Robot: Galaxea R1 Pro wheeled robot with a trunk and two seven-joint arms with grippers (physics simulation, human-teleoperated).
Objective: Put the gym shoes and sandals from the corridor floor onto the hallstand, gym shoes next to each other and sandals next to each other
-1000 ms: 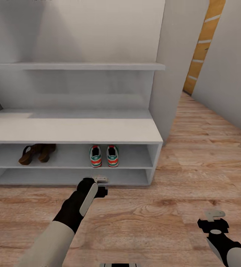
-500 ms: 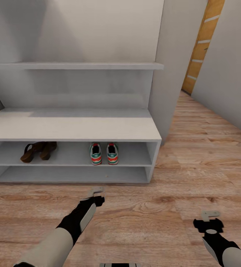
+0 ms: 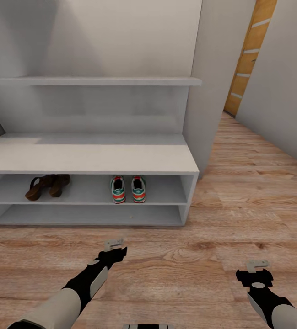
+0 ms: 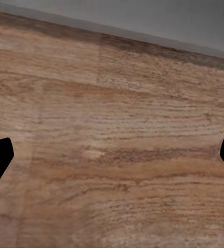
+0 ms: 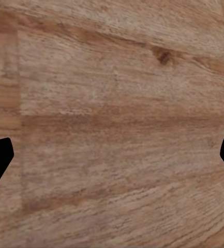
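Four shoes sit on the upper open shelf of the shoe rack [image 3: 93, 160] — the two sandals [image 3: 46, 186] together at the left, the two gym shoes [image 3: 128, 189] side by side to their right, none on the wood floor [image 3: 203, 274]. Both wrist views show fingertips wide apart with bare planks between, so the left gripper [image 3: 114, 244] and right gripper [image 3: 257, 265] are spread and carry nothing. The task looks complete — the sound move is to keep both arms low and clear of the shelf, so neither pair gets nudged.
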